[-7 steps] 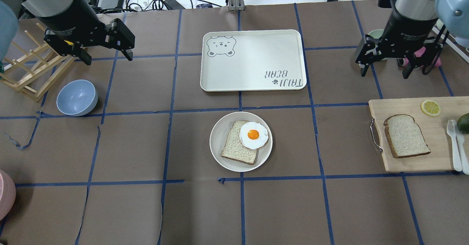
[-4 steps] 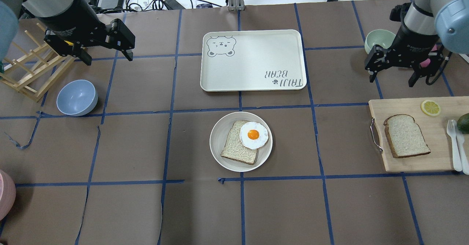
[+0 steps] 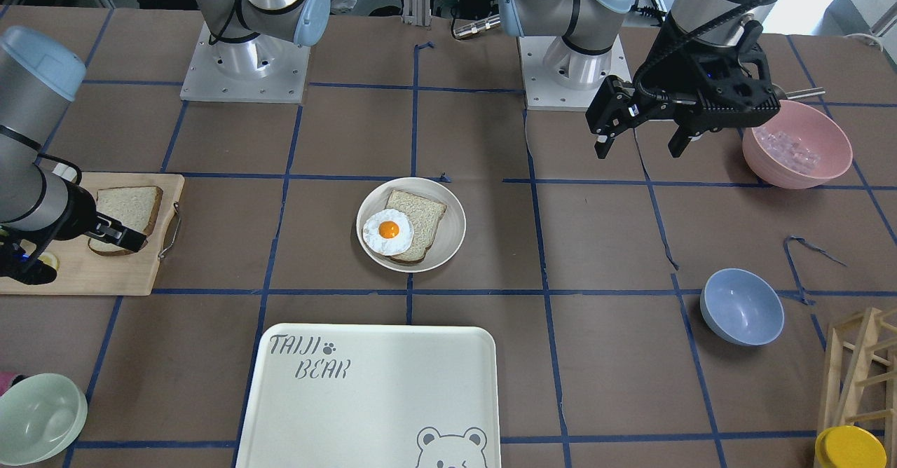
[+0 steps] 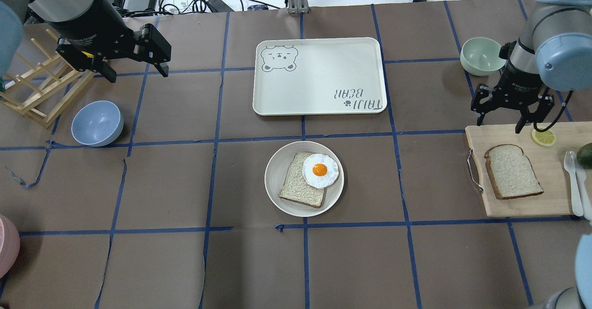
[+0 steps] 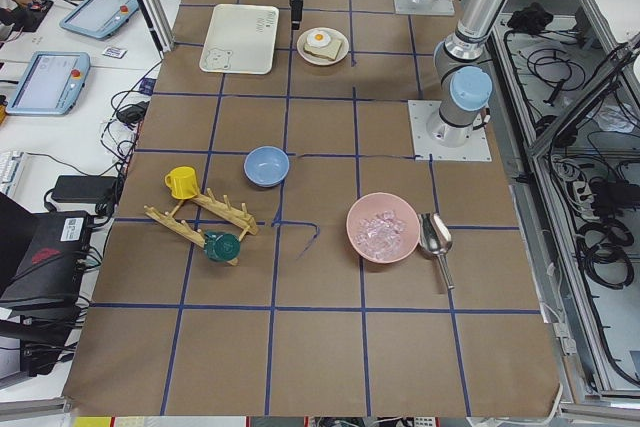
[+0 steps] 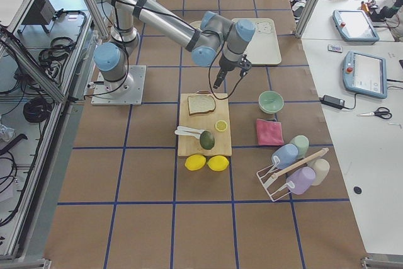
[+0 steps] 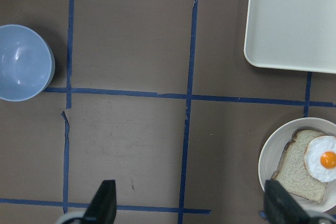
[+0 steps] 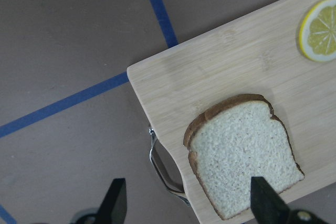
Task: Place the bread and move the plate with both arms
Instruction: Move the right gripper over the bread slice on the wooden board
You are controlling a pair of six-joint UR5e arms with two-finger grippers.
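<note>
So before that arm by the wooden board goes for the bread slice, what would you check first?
1. Right gripper open: ok, spread wide.
2. Bread free to grab: ok, it lies flat and uncovered on the cutting board.
3. Gripper down at the bread: not ok, it hangs above the board.
4. Plate ready: ok, a tan slice topped with a fried egg lies in it.
5. Left gripper out of the way: ok, open, far from the plate.

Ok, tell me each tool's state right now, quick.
Left tool: open, holding nothing.
Right tool: open, holding nothing, not yet on the bread.
</note>
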